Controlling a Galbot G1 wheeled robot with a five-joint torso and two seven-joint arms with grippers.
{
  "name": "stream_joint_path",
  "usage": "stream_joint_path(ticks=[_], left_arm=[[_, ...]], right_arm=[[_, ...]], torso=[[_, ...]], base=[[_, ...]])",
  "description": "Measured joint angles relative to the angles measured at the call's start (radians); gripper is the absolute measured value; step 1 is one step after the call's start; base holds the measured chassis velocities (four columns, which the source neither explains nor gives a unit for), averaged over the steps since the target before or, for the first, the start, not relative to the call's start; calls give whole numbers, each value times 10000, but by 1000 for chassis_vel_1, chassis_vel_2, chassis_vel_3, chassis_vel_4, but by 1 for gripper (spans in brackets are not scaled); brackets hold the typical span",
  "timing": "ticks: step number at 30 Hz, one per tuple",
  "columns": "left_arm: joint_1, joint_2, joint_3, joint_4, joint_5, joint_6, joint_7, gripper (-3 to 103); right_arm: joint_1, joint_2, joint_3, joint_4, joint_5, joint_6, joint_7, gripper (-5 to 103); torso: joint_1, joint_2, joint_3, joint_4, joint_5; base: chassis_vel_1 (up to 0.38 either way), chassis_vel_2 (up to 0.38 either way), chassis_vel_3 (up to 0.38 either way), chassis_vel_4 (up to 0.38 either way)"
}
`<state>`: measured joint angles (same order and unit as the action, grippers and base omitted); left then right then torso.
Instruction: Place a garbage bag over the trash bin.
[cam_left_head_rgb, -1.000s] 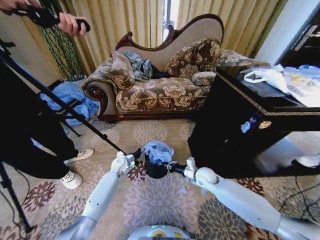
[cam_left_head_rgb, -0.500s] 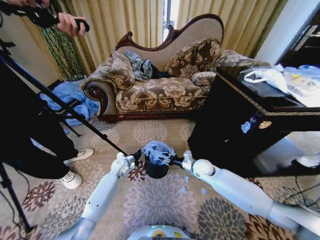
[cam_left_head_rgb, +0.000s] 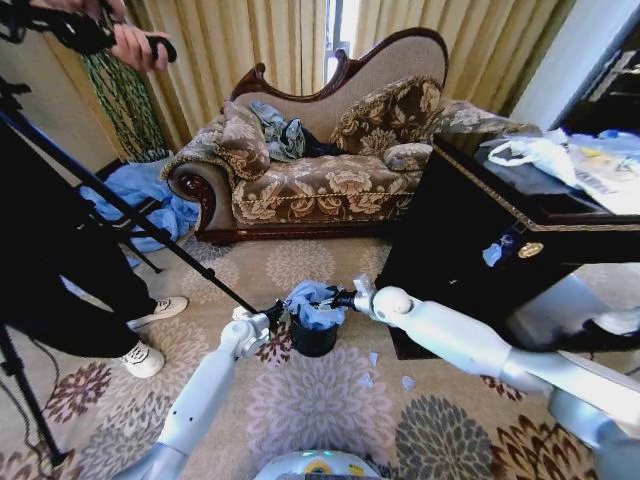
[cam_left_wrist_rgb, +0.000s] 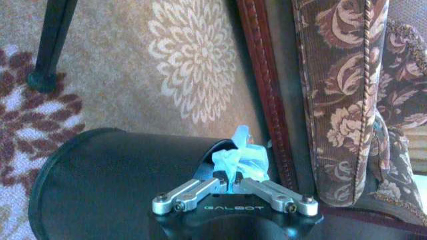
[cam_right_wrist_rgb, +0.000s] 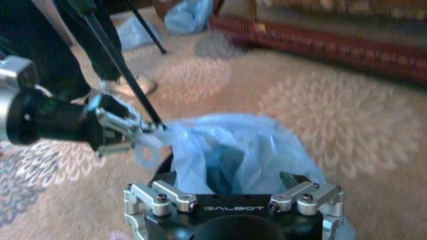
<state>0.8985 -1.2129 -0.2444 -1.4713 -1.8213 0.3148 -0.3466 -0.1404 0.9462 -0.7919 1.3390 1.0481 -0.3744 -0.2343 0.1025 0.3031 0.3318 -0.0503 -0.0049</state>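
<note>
The small black trash bin (cam_left_head_rgb: 313, 341) stands on the patterned carpet in front of me. The pale blue garbage bag (cam_left_head_rgb: 311, 302) is bunched over its mouth. My left gripper (cam_left_head_rgb: 272, 314) is at the bin's left rim, shut on a fold of the garbage bag (cam_left_wrist_rgb: 243, 158) just past the trash bin (cam_left_wrist_rgb: 113, 175). My right gripper (cam_left_head_rgb: 341, 298) hovers at the rim's far right. In the right wrist view its fingers (cam_right_wrist_rgb: 167, 176) stand apart, the garbage bag (cam_right_wrist_rgb: 233, 147) billows between them, and the left gripper (cam_right_wrist_rgb: 133, 134) is beyond.
A floral sofa (cam_left_head_rgb: 320, 180) stands behind the bin, and a black cabinet (cam_left_head_rgb: 480, 260) is close on the right. A tripod leg (cam_left_head_rgb: 150, 235) slants down to the bin's left. A person's shoes (cam_left_head_rgb: 150, 335) and a blue cloth heap (cam_left_head_rgb: 140, 200) are farther left.
My right arm has swung forward, from the bin's near right side to above its far rim. The bag has been shifted with it. The left gripper holds its place.
</note>
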Motion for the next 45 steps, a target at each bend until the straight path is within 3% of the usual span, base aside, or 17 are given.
stream_joint_path(ticks=[8,15,21,23,24,26,30,32,35,38,45], left_arm=[[30,-23,-38,-23,-6,0,51,0],[-111,-34,3,58,-23,0,64,0],[-201,-43,44,184,-34,11,72,0],[-209,-45,49,191,-34,12,72,0],[-220,-46,56,203,-35,13,72,0],[-232,-47,59,211,-34,14,72,0],[-244,-37,57,215,-34,14,69,0],[-244,-29,54,215,-34,14,66,0],[-243,9,42,203,-34,14,55,0],[-240,30,25,159,-38,13,39,0],[-196,165,0,-119,-151,14,-56,0]], right_arm=[[70,-193,-468,70,237,-576,-99,101],[-90,-116,-543,-150,44,-593,-236,83],[-167,-265,-531,-17,17,-688,-366,56],[-180,-302,-527,35,21,-692,-366,56],[-203,-388,-523,149,36,-697,-366,44],[-215,-438,-522,210,42,-697,-365,44],[-277,-572,-474,398,55,-702,-340,22],[-300,-600,-455,447,55,-702,-322,22],[-399,-755,-400,739,72,-726,-211,7],[-529,-931,-298,1128,188,-778,-12,1],[-961,-1420,150,2153,644,-824,569,0]], torso=[[-1,0,0,-2,-1],[-2,0,0,-1,2],[-1,0,0,-1,0],[-2,0,0,-2,1],[-2,0,0,-2,0],[-2,0,0,-2,0],[-2,0,0,-2,0],[-2,0,0,-2,0],[-2,0,0,0,0],[-2,0,0,-2,0],[-2,0,-1,-1,-1]], base=[[0,0,0,0],[0,0,0,0],[0,0,0,0],[0,0,0,0],[0,0,0,0],[0,0,0,0],[0,0,0,0],[0,0,0,0],[0,0,0,0],[0,0,0,0],[0,0,0,0]])
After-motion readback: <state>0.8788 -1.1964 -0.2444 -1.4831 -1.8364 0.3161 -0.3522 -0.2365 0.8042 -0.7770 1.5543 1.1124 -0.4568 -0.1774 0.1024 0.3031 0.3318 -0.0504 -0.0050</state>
